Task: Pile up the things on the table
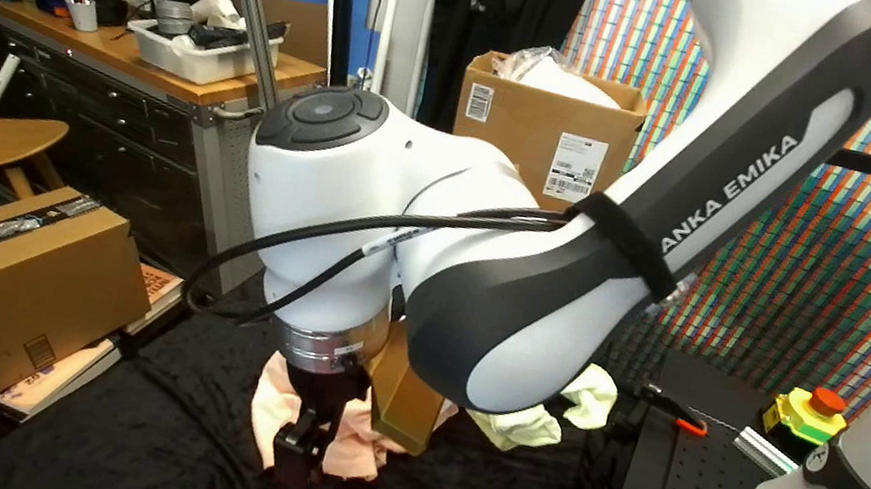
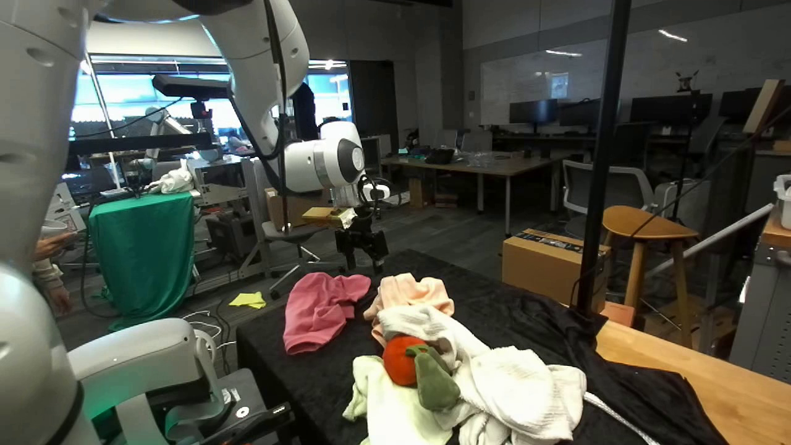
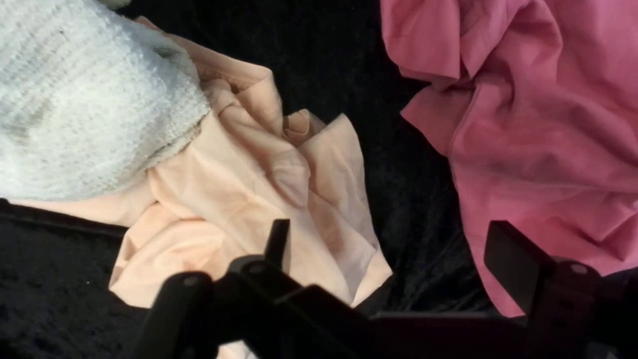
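In an exterior view, clock centred on the red-orange object (image 2: pixel 398 366), black surface (image 2: pixel 494 303), left to right: pink cloth (image 2: pixel 320 315) at 10 o'clock, off alone; jaws at 11, spread wide, nothing gripped, above the surface; pale yellow-green cloth (image 2: pixel 398 411) at 6; peach cloth (image 2: pixel 415 292) at 12, partly under white; green object (image 2: pixel 435 384) at 4; white cloth (image 2: pixel 510 386) between 3 and 4, cord (image 2: pixel 618 417) beyond.

Risks, my guess: pink looks next; jaws might close on air or pinch two cloths, since in wrist view they straddle the peach-pink gap. Red-orange and green objects may topple if cloth against them gets tugged. Trailing cord could snag.

Counts: pink 1, yellow-green 1, red-orange 1, peach 1, green 1, white 1 or 2 (folds hide which), cord 1.
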Tool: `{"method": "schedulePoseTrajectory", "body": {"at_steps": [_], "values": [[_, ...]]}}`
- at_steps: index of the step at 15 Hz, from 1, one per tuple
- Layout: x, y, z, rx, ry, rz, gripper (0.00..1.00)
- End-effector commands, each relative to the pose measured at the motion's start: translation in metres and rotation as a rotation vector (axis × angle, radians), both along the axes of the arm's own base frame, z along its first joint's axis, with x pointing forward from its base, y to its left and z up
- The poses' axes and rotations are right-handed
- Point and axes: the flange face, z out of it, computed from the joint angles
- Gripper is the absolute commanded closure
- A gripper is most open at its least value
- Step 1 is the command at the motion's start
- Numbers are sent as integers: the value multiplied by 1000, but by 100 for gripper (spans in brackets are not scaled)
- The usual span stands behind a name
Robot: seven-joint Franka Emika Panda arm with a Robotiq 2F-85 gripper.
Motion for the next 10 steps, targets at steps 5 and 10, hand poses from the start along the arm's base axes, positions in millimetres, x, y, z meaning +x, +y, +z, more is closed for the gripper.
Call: {"method": "schedulePoseTrajectory", "body": {"at_steps": [5,10], "values": [[26,15,-35,-51,48,-15,0],[37,11,-46,-125,33,-20,0]]}}
